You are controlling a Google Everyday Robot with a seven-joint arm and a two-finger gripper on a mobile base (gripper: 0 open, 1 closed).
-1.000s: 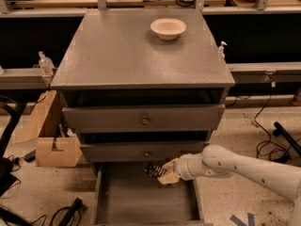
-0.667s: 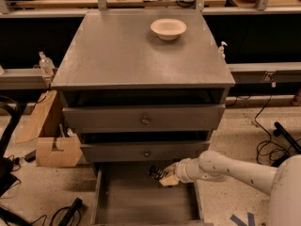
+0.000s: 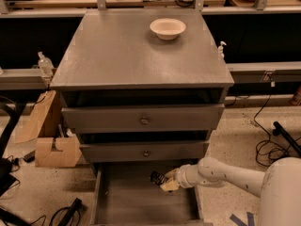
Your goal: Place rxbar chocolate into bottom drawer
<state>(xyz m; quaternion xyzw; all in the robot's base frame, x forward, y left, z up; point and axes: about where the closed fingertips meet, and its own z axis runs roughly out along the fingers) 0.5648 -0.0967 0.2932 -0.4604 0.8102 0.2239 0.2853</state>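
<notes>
Over the open bottom drawer [image 3: 134, 199], toward its right side, the gripper [image 3: 162, 180] reaches in from the right. Its fingers are starting to open around the dark chocolate bar [image 3: 157, 177], which juts out to the left, just below the middle drawer front. A white bowl [image 3: 167, 28] sits on the cabinet [image 3: 117, 55] top, well apart.

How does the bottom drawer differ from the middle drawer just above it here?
The bottom drawer is pulled far out, baring its flat floor and low side walls; the middle drawer shows only its front. The middle drawer carries a small round knob; no knob shows on the bottom drawer. The gripper holds the rxbar chocolate over the bottom drawer's floor, just below the middle drawer's front. Both are wide and grey.
</notes>
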